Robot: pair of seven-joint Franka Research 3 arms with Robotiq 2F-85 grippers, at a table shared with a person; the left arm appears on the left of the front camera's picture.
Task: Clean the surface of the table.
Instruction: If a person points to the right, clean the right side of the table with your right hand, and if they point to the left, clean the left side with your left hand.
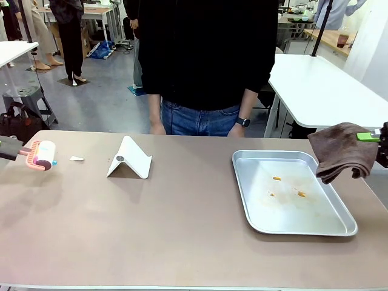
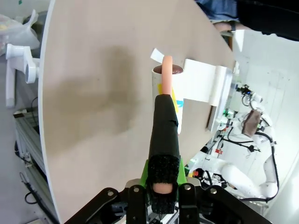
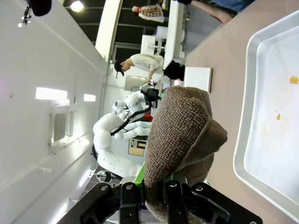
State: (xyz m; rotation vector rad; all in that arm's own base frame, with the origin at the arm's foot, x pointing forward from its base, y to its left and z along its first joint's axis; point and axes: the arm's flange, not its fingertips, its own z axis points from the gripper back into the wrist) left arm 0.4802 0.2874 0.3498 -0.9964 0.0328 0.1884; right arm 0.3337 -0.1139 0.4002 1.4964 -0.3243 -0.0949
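Note:
The taupe-brown table [image 1: 151, 236] spreads across the front view. At its far left edge my left gripper [image 1: 17, 150] is shut on the dark-wrapped handle of a pink lint roller [image 1: 41, 154], whose white roll hangs just above the tabletop. The left wrist view looks along that handle to the lint roller [image 2: 164, 88], with the left gripper [image 2: 162, 182] clamped around it. A small white paper scrap [image 1: 77, 159] lies beside the roller. At the far right my right gripper [image 1: 377, 138] is shut on a folded brown cloth [image 1: 341, 151] held above the tray's corner. In the right wrist view the cloth [image 3: 182, 135] rises from the right gripper [image 3: 161, 189].
A silver tray [image 1: 254, 206] with orange smears and crumbs lies on the right half of the table. A white folded card stand [image 1: 129, 159] stands left of centre. A person in black stands at the far edge, hands down. A white table [image 1: 327, 91] stands behind on the right.

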